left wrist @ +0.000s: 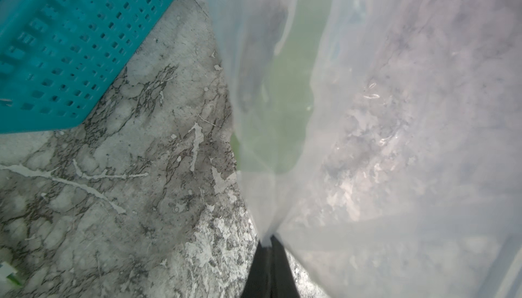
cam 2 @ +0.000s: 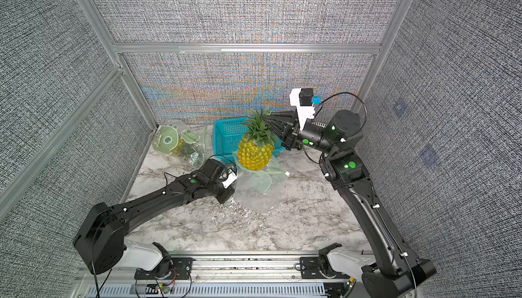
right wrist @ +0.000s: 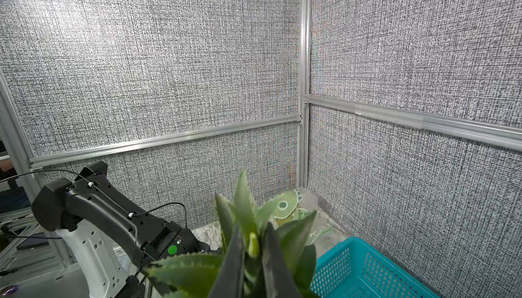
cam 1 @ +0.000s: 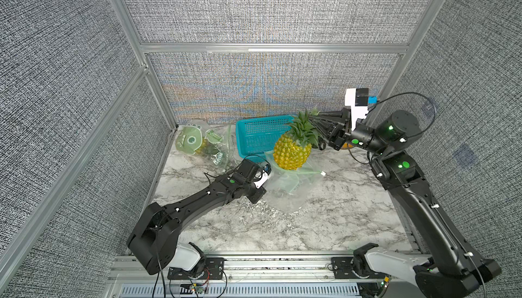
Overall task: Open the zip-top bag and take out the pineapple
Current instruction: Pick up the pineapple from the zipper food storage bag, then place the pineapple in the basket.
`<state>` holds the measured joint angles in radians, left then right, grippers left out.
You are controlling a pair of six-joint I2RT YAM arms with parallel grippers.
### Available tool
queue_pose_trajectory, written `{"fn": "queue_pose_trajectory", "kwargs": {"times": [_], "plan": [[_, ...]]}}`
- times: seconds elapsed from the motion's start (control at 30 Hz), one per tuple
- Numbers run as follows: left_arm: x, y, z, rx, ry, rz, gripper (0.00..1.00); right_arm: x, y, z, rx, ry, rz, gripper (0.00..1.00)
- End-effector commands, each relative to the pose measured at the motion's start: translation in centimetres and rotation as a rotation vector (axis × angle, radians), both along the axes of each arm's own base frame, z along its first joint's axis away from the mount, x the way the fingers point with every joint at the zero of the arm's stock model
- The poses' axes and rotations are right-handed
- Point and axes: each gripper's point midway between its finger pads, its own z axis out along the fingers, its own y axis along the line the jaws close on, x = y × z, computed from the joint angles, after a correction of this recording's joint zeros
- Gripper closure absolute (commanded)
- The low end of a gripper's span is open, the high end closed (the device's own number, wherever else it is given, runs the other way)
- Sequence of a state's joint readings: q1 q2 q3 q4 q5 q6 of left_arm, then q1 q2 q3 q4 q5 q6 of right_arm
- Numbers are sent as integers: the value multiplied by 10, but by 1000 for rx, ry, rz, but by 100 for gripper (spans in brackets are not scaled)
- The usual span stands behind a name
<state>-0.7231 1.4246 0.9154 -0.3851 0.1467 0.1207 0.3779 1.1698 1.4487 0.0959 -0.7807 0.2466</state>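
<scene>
Two pincers closed | left pincer (left wrist: 267,243) clamps zip-top bag (cam 1: 291,195) | right pincer (right wrist: 252,234) clamps pineapple (cam 1: 292,152) crown | base at bag mouth

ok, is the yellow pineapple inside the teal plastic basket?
No, the yellow pineapple is over the clear zip-top bag, outside the teal plastic basket.

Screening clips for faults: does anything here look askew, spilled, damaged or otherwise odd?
Nothing spilled or damaged. The pineapple leans, gripped by its crown in the right gripper, base at the mouth of the zip-top bag that the left gripper pinches. One oddity: a second printed bag lies crumpled in the far corner beside the basket.
</scene>
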Motion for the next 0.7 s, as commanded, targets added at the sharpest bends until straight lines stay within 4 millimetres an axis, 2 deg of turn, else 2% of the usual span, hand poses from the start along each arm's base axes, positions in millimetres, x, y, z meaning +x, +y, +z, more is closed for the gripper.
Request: {"fn": "queue_pose_trajectory", "kwargs": {"times": [0.0,0.3,0.67], "plan": [[2,11,-1,35,-12,43,100,-8,-12,37,78,-137,-48,100],[-4,37,2,55,-58,139,100,14,-30,49,111,-162,-206,100],[-12,53,18,18,-121,180,100,62,-40,46,117,-158,-333,100]]}}
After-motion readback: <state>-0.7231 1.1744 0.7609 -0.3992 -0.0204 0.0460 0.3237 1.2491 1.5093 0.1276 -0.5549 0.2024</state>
